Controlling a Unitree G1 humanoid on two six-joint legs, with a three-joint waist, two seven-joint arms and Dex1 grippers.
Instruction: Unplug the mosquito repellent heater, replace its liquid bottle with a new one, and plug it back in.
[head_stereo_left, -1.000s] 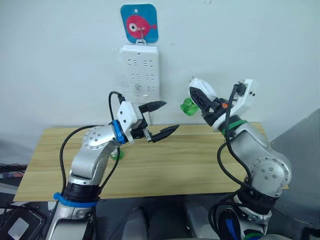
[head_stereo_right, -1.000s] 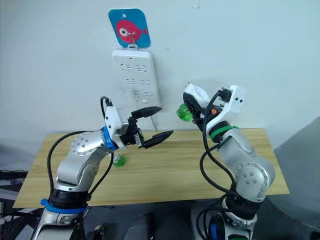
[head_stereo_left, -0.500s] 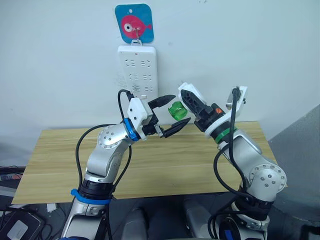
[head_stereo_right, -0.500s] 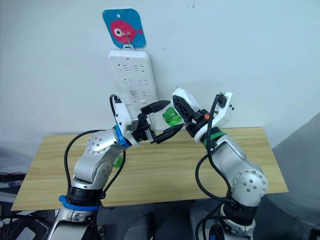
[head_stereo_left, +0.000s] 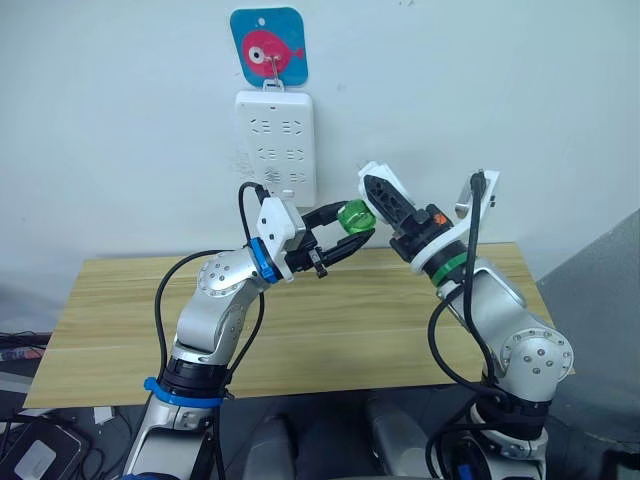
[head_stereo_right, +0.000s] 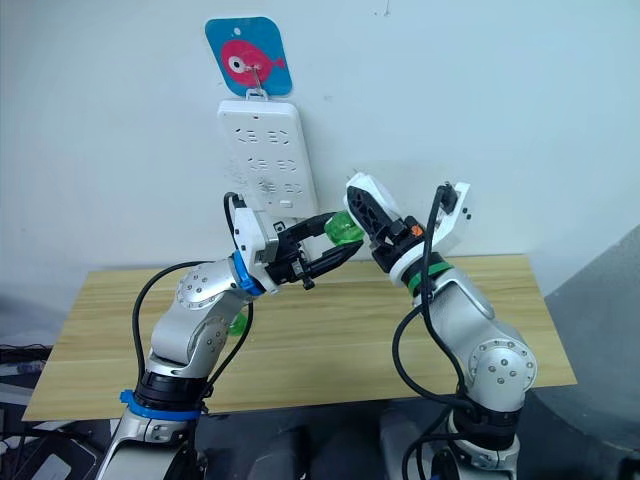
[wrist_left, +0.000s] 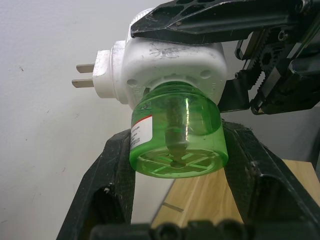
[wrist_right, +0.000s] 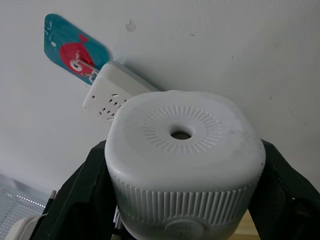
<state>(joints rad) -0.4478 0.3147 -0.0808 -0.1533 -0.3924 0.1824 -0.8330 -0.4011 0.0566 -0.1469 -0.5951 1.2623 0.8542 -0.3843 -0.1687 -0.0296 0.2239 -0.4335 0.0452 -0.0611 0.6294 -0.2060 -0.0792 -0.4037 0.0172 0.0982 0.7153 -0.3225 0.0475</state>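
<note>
Hanging on the far wall, long white plastic power strip (head_stereo_left: 276, 147). Right gripper (wrist_right: 182, 190) clamps the small rounded white plastic mosquito repellent heater (wrist_right: 184, 165) in mid-air above the wooden table (head_stereo_left: 300, 330). Left gripper (wrist_left: 177, 165) pinches its green translucent liquid bottle (wrist_left: 176, 135).

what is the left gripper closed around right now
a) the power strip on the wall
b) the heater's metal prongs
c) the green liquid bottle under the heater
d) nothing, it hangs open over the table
c) in the left wrist view the left gripper has its two black fingers pressed on either side of the green liquid bottle, which is still seated in the white heater that the right gripper holds.
</note>
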